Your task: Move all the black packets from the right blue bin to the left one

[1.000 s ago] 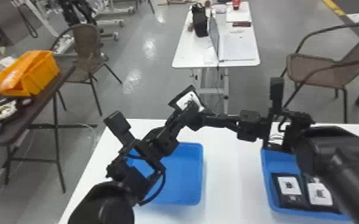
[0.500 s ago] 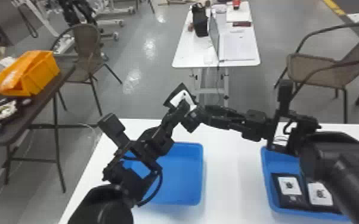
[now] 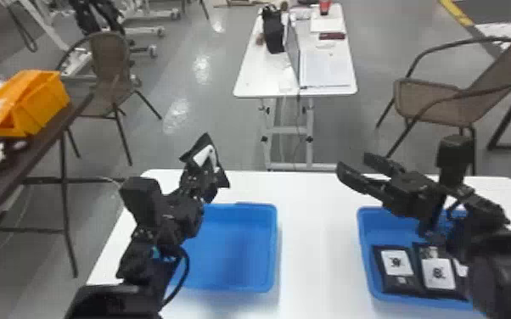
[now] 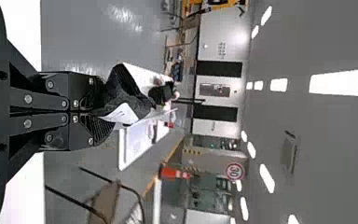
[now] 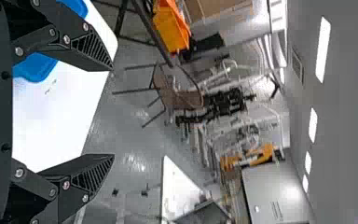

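The left pincer is clamped on a black packet, raised near the left blue bin. The right pincer stands apart; more black packets lie in the right blue bin on the counter.

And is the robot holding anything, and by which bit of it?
Yes, a packet: the left claw pinches it at one end, and the rest sticks out. The right claw is empty.

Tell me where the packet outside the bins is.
The packet is on the head view's left, gripped by the left end effector and raised near the far side of the left bin.
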Controlling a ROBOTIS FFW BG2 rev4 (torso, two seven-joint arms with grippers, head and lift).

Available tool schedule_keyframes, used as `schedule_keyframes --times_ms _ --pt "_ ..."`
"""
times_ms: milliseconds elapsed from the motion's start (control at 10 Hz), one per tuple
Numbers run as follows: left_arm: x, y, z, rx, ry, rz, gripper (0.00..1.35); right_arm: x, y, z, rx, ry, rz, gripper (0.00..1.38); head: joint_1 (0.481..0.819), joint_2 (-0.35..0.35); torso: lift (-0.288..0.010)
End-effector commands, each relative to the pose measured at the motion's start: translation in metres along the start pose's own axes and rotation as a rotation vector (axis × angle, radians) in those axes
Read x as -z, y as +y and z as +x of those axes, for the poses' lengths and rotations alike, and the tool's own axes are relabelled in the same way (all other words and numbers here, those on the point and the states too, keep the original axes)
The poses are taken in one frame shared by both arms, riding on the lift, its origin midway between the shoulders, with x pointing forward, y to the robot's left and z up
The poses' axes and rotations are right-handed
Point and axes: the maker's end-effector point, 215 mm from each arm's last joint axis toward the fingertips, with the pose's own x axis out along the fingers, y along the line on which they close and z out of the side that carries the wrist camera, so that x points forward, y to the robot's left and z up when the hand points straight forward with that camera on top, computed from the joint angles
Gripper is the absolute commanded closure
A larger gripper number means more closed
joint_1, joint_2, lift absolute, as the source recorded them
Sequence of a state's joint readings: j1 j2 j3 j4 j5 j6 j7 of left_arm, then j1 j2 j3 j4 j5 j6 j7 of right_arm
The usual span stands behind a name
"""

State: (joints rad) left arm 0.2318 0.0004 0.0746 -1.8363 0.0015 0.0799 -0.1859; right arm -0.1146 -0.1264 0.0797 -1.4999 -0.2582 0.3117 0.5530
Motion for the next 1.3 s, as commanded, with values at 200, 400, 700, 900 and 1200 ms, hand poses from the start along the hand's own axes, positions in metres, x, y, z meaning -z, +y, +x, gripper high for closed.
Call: schedule_keyframes --times_ms 200,400,700,900,1200 --pt "0.067 -0.001 -0.014 -0.004 0.120 0.156 1.22 0.036 -0.020 -0.036 0.100 0.026 0.037 0.41 0.695 0.099 0.000" --pt "0.067 0.006 -0.017 0.010 0.101 0.084 0.49 0.049 -0.023 -0.041 0.114 0.053 0.027 0.41 0.695 0.093 0.000" --pt "0.067 0.017 -0.020 -0.007 0.102 0.083 0.11 0.088 -0.041 -0.066 0.186 0.144 0.032 0.40 0.695 0.093 0.000" --pt "0.067 0.019 -0.021 -0.010 0.103 0.087 0.11 0.102 -0.052 -0.082 0.241 0.172 0.043 0.40 0.695 0.084 0.000" --pt "0.065 0.019 -0.021 -0.010 0.093 0.091 0.11 0.131 -0.073 -0.120 0.384 0.260 0.058 0.41 0.695 0.048 0.000"
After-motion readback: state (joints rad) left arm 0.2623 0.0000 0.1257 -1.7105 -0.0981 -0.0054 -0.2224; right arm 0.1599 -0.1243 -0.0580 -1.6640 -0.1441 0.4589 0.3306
